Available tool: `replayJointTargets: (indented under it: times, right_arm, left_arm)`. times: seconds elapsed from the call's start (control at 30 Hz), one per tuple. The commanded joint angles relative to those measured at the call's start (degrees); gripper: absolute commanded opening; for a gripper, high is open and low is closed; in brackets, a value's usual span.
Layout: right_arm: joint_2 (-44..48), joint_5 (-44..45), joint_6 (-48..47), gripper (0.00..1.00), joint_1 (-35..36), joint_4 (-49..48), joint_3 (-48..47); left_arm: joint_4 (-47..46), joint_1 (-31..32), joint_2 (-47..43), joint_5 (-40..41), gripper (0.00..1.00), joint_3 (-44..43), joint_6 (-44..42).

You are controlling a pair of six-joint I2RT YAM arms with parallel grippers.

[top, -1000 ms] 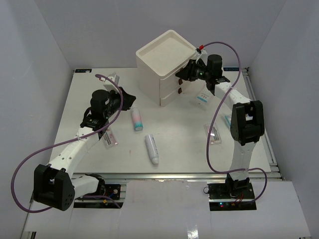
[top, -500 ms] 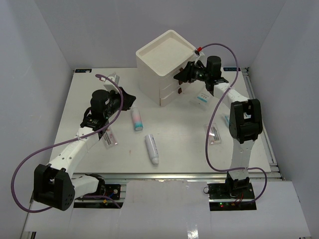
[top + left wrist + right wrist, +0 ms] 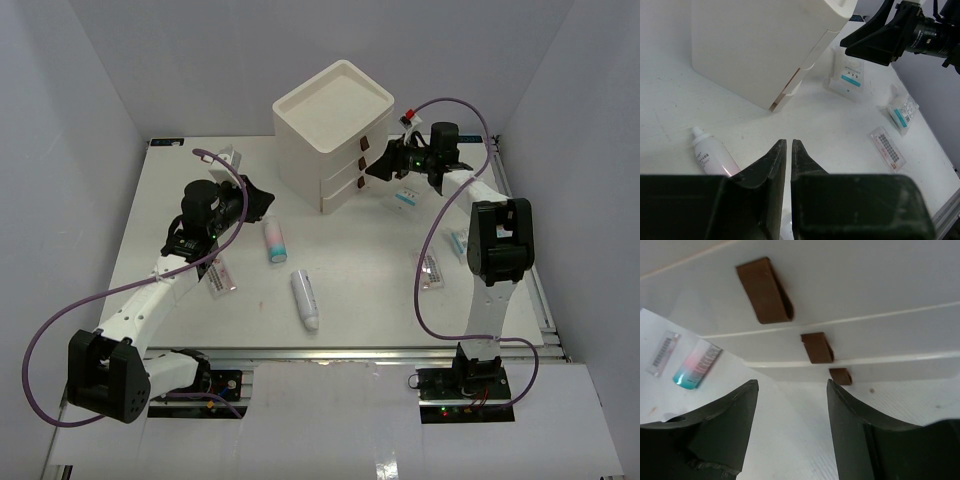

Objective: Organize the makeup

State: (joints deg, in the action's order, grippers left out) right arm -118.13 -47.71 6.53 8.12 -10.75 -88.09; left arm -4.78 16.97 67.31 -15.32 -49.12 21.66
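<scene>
The makeup lies loose on the table. A white tube with a pink label and teal cap (image 3: 274, 240) (image 3: 695, 367) and a plain white tube (image 3: 305, 298) are in the middle. Flat sachets lie at left (image 3: 222, 277) and at right (image 3: 408, 196) (image 3: 430, 270) (image 3: 457, 243). My left gripper (image 3: 262, 201) (image 3: 787, 142) hovers left of the teal-capped tube, its fingers closed to a thin slit with nothing between them. My right gripper (image 3: 380, 170) (image 3: 792, 385) stands open and empty just right of the drawer box, facing its brown handles (image 3: 765, 290).
The white three-drawer box (image 3: 335, 125) stands at the back centre, its drawers pushed in. Grey walls enclose the table on three sides. Purple cables loop above both arms.
My right gripper has backed off to the right from the drawer front, and its jaws have widened. The left arm has stayed in place.
</scene>
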Motion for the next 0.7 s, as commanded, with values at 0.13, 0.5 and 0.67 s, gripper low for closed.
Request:
replayJointTargets:
  times: [0.13, 0.5, 0.67]
  right_arm:
    - [-0.1, 10.4, -14.8, 0.73, 0.8, 5.6, -3.4]
    - [-2.8, 12.6, -14.2, 0.74, 3.8, 0.8, -4.8]
    - [-2.9, 14.2, -11.8, 0.68, 4.7, -2.1, -4.0]
  left_arm:
    - [-1.1, -0.4, 0.3, -2.2, 0.33, 0.4, -1.1]
    - [-0.9, -0.3, 0.8, -1.7, 0.44, 0.4, -1.5]
    - [-0.8, -0.4, 0.9, -1.8, 0.44, 0.3, -1.6]
